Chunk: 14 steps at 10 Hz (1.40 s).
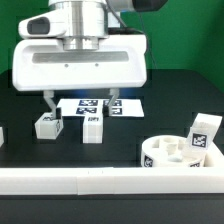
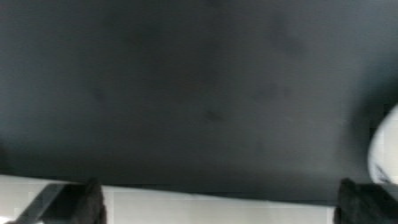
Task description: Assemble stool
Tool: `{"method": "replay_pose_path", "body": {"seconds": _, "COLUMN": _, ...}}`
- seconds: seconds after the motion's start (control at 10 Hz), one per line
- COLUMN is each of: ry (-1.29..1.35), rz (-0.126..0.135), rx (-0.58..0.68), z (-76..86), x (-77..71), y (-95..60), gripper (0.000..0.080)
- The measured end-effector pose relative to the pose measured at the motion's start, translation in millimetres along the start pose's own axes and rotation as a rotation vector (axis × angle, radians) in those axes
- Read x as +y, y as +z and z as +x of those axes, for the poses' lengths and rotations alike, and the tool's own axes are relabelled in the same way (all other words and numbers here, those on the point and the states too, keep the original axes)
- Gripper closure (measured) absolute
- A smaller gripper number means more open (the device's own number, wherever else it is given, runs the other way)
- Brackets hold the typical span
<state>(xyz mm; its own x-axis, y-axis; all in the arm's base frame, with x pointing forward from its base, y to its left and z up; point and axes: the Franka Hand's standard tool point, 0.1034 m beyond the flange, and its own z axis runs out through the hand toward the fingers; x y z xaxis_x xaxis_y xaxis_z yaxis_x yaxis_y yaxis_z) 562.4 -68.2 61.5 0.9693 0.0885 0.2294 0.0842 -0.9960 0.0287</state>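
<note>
Two legs (image 1: 47,124) stand near the end effector (image 1: 81,103), jaws spread.

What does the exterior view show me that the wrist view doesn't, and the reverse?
Only the exterior view: two legs standing near the marker board and a third leg by the disc. Only the wrist view: nothing I can identify. Both: the seat disc, the white rail, and the open hand, holding nothing, above the dark table.
</note>
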Motion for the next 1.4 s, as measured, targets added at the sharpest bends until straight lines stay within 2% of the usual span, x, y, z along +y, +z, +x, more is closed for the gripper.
{"method": "replay_pose_path", "body": {"seconds": 0.1, "ry": 0.056, "rz": 0.037, "rx": -0.089, "z": -13.8, "x": -10.0, "y": 5.6, "gripper": 0.0151}}
{"method": "replay_pose_path", "body": {"seconds": 0.3, "ry": 0.096, "rz": 0.094, "rx": -0.243, "z": -24.7, "x": -17.5, "y": 7.3, "gripper": 0.0151}}
{"method": "replay_pose_path", "body": {"seconds": 0.4, "ry": 0.097, "rz": 0.122, "rx": -0.324, "z": -24.4, "x": -23.2, "y": 6.5, "gripper": 0.0151}}
{"method": "replay_pose_path", "body": {"seconds": 0.5, "ry": 0.095, "rz": 0.153, "rx": -0.472, "z": -28.3, "x": -28.4, "y": 4.3, "gripper": 0.0151}}
{"method": "replay_pose_path", "body": {"seconds": 0.6, "ry": 0.089, "rz": 0.163, "rx": -0.515, "z": -21.4, "x": -28.3, "y": 7.2, "gripper": 0.0151}}
{"method": "replay_pose_path", "body": {"seconds": 0.7, "ry": 0.090, "rz": 0.190, "rx": -0.633, "z": -30.4, "x": -33.7, "y": 4.3, "gripper": 0.0151}}
{"method": "replay_pose_path", "body": {"seconds": 0.9, "ry": 0.100, "rz": 0.143, "rx": -0.822, "z": -40.7, "x": -26.8, "y": 9.2, "gripper": 0.0151}}
{"method": "replay_pose_path", "body": {"seconds": 1.0, "ry": 0.090, "rz": 0.151, "rx": -0.933, "z": -47.9, "x": -26.2, "y": 9.4, "gripper": 0.0151}}
{"method": "replay_pose_path", "body": {"seconds": 1.2, "ry": 0.082, "rz": 0.177, "rx": -1.094, "z": -50.4, "x": -30.2, "y": 11.1, "gripper": 0.0151}}
{"method": "replay_pose_path", "body": {"seconds": 1.3, "ry": 0.078, "rz": 0.196, "rx": -1.213, "z": -58.2, "x": -33.1, "y": 9.6, "gripper": 0.0151}}
{"method": "replay_pose_path", "body": {"seconds": 1.4, "ry": 0.074, "rz": 0.190, "rx": -1.201, "z": -53.4, "x": -32.9, "y": 21.6, "gripper": 0.0151}}
